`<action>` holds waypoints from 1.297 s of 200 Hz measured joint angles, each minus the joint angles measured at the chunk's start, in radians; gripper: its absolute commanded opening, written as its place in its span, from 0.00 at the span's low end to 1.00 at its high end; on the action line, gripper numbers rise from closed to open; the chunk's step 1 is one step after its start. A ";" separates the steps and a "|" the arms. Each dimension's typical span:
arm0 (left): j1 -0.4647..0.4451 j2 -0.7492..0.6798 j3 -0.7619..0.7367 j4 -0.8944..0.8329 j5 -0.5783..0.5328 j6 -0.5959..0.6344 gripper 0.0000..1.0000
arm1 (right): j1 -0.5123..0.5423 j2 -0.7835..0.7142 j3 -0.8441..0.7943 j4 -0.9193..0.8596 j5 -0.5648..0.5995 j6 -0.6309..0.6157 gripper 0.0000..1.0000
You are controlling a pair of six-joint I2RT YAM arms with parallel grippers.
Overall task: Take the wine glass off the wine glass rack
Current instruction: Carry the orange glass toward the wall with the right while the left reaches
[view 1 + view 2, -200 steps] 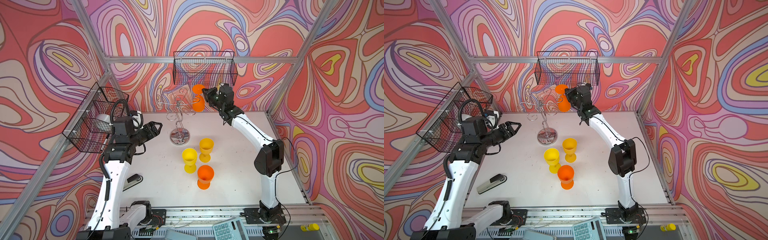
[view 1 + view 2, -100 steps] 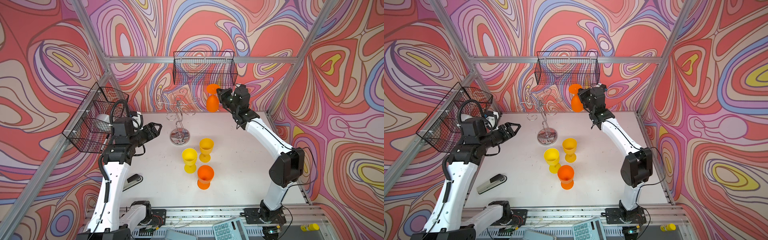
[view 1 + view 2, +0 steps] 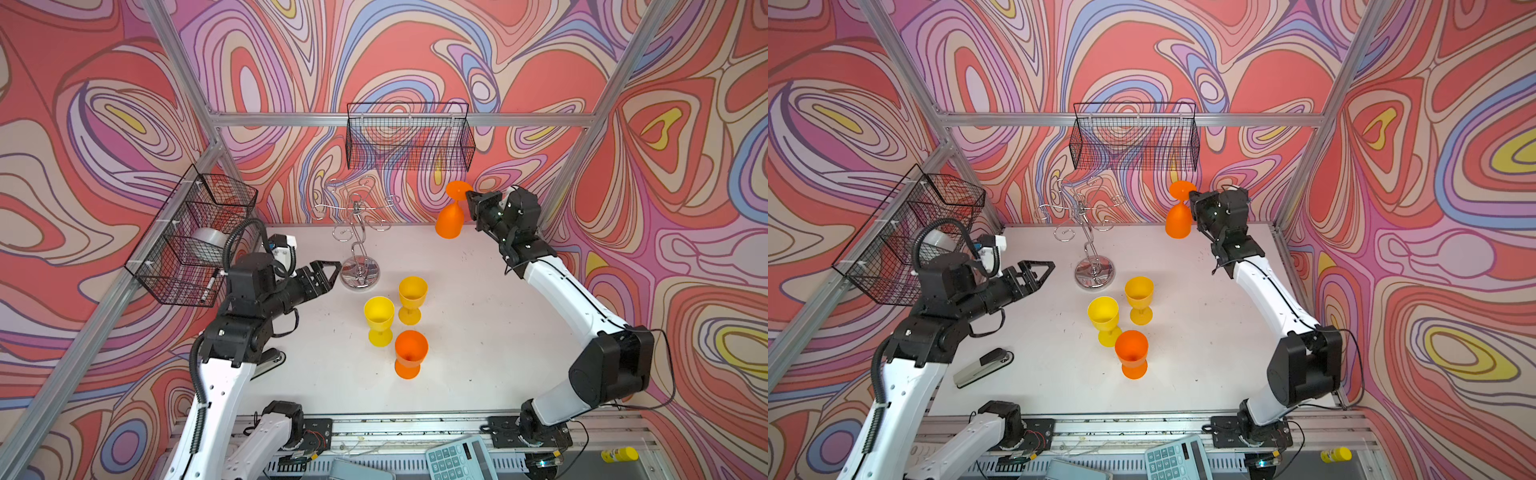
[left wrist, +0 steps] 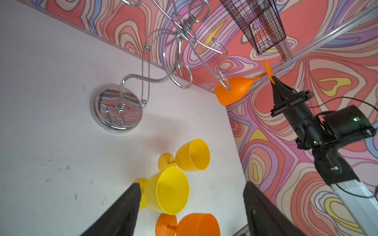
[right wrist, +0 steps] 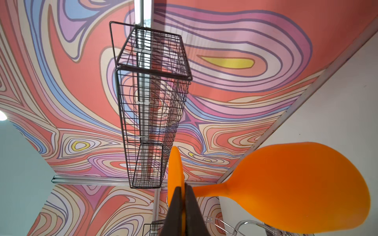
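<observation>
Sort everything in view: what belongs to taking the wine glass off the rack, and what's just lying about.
Belongs to the job: orange wine glass, upside down, its foot clamped in the right gripper; wine glass rack.
Lying about: yellow glass, amber glass and second orange glass standing on the table; stapler; calculator; rear mesh basket; side mesh basket; small yellow bottle.

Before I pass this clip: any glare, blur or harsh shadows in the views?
Both top views: even light, only faint shadows by the standing glasses. Left wrist view: the wine glass rack base mirrors the wall, no blown glare; the left gripper's fingers are blurred. Right wrist view: the held orange wine glass sits close and slightly soft.
</observation>
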 measured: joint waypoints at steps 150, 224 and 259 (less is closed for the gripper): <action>-0.467 0.157 -0.271 0.667 -0.116 -0.344 0.86 | -0.138 -0.162 -0.105 -0.005 -0.249 0.272 0.00; -0.579 0.439 -0.219 1.096 -0.176 -0.401 0.88 | -0.246 -0.167 -0.145 0.053 -0.391 0.474 0.00; -0.632 0.558 -0.181 1.243 -0.214 -0.388 0.88 | -0.275 -0.166 -0.150 0.098 -0.457 0.571 0.00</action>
